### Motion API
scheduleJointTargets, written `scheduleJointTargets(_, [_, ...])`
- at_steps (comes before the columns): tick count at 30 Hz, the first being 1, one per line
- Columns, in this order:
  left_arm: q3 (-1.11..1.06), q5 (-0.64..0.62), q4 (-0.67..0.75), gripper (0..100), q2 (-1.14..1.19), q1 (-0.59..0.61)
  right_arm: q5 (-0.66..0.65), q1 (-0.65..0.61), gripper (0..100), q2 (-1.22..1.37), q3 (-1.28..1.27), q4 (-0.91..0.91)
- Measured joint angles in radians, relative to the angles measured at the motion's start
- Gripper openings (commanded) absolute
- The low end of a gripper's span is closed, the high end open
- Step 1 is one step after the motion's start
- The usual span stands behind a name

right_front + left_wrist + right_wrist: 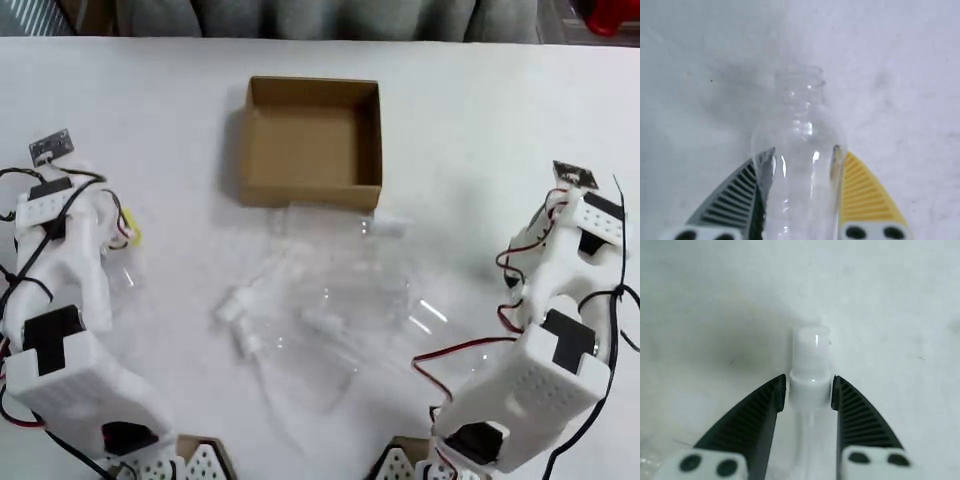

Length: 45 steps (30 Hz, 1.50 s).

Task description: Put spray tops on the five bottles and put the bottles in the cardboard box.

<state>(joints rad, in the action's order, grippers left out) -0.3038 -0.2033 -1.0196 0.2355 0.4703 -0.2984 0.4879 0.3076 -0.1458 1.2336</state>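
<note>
My left gripper (802, 152) is shut on a clear plastic bottle (799, 120), its grey and yellow fingers pressing the body just below the shoulder. The bottle's threaded neck is bare. My right gripper (810, 382) is shut on a white spray top (811, 357), its black fingers clamping the collar while the dip tube runs back between them. In the high view the left arm (70, 250) stands at the table's left side and the right arm (560, 290) at the right. The open cardboard box (312, 190) sits at the back centre with nothing visible inside.
Several clear bottles (330, 300) lie jumbled on the white table (470, 120) just in front of the box, between the two arms. Among them lie white spray tops (235, 308). Cables hang from both arms.
</note>
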Motion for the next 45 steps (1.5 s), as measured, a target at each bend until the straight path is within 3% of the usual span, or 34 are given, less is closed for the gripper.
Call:
scheduleJointTargets(5, [0.0, 0.0, 0.0, 2, 0.0, 0.0, 0.0, 0.0, 10.8, 0.0, -0.012, -0.048])
scheduleJointTargets(9, [0.0, 0.0, 0.0, 2, 0.0, 0.0, 0.0, -0.006, 0.7, 0.038, 0.005, -0.051])
scheduleJointTargets(13, [0.0, 0.0, 0.0, 2, 0.0, 0.0, -0.048, -0.006, 1.3, 0.1, 0.095, -0.021])
scheduleJointTargets(21, [0.0, 0.0, 0.0, 2, 0.0, 0.0, -0.068, -0.017, 1.6, 0.106, 0.377, 0.361])
scheduleJointTargets(24, [0.0, 0.0, 0.0, 2, 0.0, 0.0, -0.032, -0.061, 1.6, 0.046, 0.402, 0.456])
scheduleJointTargets(33, [0.0, 0.0, -0.003, 2, 0.0, 0.0, 0.097, -0.201, 1.6, -0.35, 0.226, 0.46])
scheduleJointTargets(37, [0.0, -0.002, -0.08, 2, -0.011, 0.0, 0.141, -0.285, 1.6, -0.493, 0.183, 0.459])
scheduleJointTargets(45, [0.0, 0.0, -0.173, 2, -0.333, 0.0, 0.189, -0.457, 1.8, -0.617, 0.183, 0.356])
